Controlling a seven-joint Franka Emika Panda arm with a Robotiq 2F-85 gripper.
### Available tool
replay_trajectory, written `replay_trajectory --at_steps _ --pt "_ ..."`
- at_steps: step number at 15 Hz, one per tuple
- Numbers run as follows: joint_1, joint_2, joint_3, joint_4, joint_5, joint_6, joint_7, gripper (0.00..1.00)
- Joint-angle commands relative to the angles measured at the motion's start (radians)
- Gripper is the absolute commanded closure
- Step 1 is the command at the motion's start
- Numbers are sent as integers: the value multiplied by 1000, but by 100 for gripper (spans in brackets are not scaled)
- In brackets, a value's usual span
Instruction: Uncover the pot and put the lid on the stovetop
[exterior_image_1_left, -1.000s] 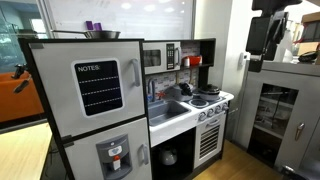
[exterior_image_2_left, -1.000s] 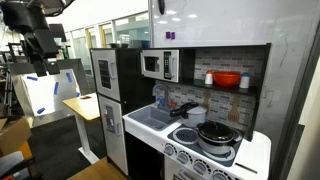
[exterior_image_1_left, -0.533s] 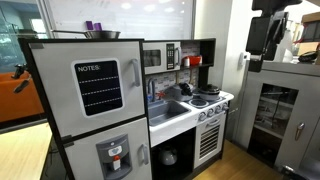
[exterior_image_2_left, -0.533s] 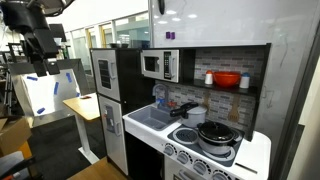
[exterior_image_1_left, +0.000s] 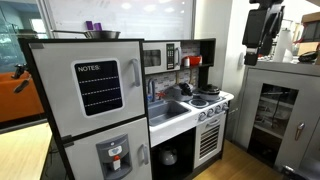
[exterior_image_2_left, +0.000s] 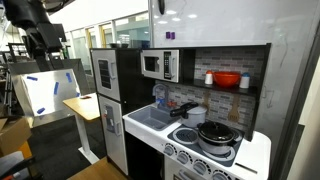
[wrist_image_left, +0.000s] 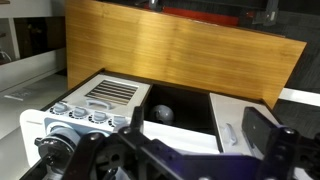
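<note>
I have the end effector hanging with its fingers spread wide, holding nothing. It is well apart from the pot, which sits covered on the stovetop.

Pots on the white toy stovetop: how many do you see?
2. The small silver-grey metal pot, lid on, stands on the white stovetop beside a bare light grey burner ring in an exterior view. Another shows in front of it.
</note>
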Motion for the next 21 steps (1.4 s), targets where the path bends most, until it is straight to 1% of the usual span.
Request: replay_trajectory --at_steps 1,5,10,13,17,20,21 --pt "7 70 -23 39 -39 61 -30 0" --pt "-11 194 -69 113 -65 153 -57 0" --pt "-28 367 -139 241 -57 205 -104 0" --pt "-42 474 -175 335 -49 209 -130 0" --pt "-58 596 -205 443 -37 196 -149 0" --pt "-65 663 -218 494 -19 180 -152 0" --pt "-65 667 -216 499 -12 165 -152 0"
